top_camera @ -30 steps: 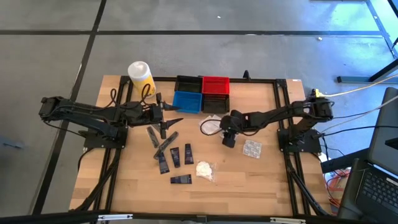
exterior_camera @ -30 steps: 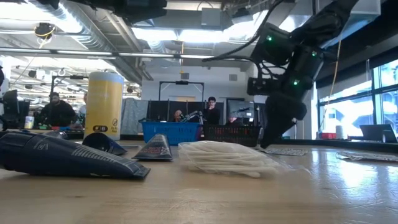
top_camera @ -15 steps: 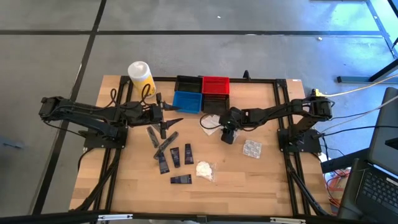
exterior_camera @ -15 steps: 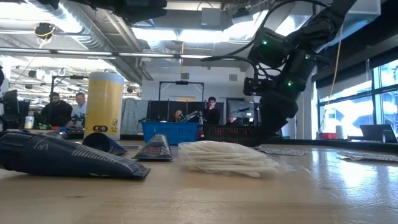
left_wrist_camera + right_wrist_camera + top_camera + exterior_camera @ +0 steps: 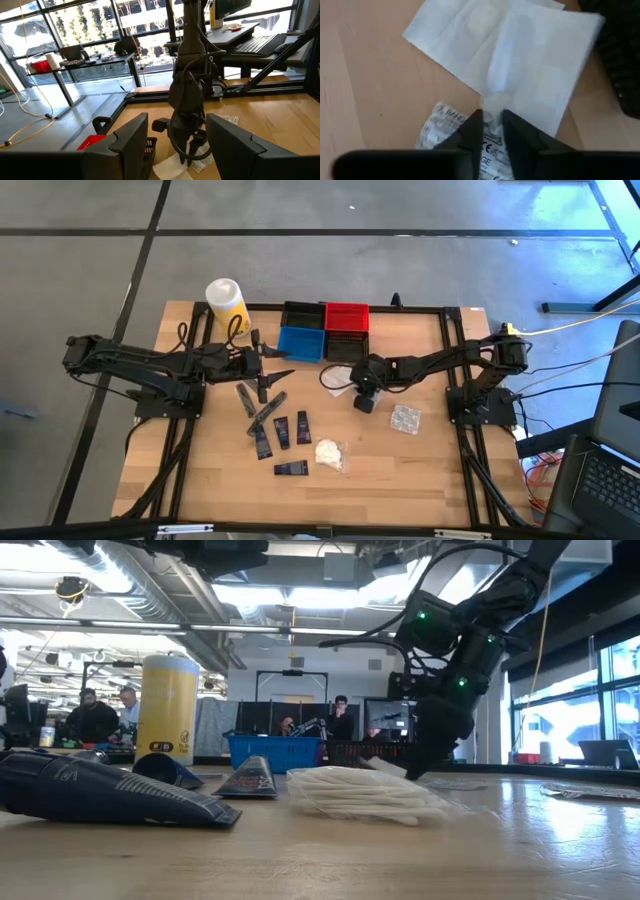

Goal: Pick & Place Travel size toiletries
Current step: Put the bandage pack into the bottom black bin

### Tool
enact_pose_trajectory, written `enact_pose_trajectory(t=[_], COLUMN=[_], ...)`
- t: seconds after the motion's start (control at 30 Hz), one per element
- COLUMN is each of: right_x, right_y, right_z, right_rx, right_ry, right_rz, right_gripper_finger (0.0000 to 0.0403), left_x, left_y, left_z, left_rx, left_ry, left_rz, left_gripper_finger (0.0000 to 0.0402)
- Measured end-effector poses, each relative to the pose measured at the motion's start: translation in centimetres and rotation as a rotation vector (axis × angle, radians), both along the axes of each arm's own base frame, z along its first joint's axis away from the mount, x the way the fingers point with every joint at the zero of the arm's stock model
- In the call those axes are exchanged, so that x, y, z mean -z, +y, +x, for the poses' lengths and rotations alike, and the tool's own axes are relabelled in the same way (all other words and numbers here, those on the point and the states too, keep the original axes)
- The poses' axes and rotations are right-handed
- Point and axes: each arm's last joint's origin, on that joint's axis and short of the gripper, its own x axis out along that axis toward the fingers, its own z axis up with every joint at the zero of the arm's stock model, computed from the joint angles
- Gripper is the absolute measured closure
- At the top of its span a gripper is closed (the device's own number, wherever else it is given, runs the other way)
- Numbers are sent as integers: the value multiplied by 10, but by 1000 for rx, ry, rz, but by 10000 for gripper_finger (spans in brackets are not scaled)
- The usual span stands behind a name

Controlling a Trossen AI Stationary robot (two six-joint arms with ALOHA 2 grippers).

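A flat white-and-clear packet (image 5: 520,55) lies on the table in front of the black bin (image 5: 345,348). My right gripper (image 5: 492,122) slants down on the packet's edge and is shut on it; it also shows from above (image 5: 360,392). A printed crinkly packet (image 5: 437,130) lies under the fingers. Several dark tubes (image 5: 280,430), a white wad in clear wrap (image 5: 328,452) and another clear packet (image 5: 405,418) lie flat on the table. My left gripper (image 5: 275,380) hangs open and level above the tubes, holding nothing. My right gripper pinches the white-and-clear packet's edge (image 5: 492,102) between its two fingers. The fingers come slanting down from the table's right side. That edge is drawn into a ridge that rises a little (image 5: 385,766), while the rest of the packet lies on the table.
Blue (image 5: 301,343), red (image 5: 346,316) and black (image 5: 303,315) bins stand in a block at the table's far middle. A tall yellow container with a white top (image 5: 227,305) stands at the far left. Bare wood lies near the front edge. People sit in the room behind.
My right gripper has gone a little down and toward the table's left onto the white-and-clear packet. The packet's edge by the fingers now stands up off the table.
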Motion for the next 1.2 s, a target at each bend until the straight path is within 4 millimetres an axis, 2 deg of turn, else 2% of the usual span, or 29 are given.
enact_pose_trajectory(t=[0.07, 0.13, 0.53, 0.93, 1.2], right_x=[0, 0, -5, -34, -62], right_y=[0, 0, 0, 3, 4], right_z=[0, 0, -5, -7, -12], right_rx=[15, 18, 37, 13, -26], right_ry=[-3, -2, -1, -121, -221], right_rz=[9, 10, 23, 38, 6], right_gripper_finger=[381, 395, 400, 402, 402], left_x=[0, 0, 0, 0, 0], left_y=[0, 0, 0, 0, 0], left_z=[0, 0, 0, 0, 0], left_rx=[0, 1, 0, 0, 0], left_ry=[0, 0, 0, 0, 0], left_rz=[0, 0, 0, 0, 0], left_gripper_finger=[206, 206, 206, 206, 206])
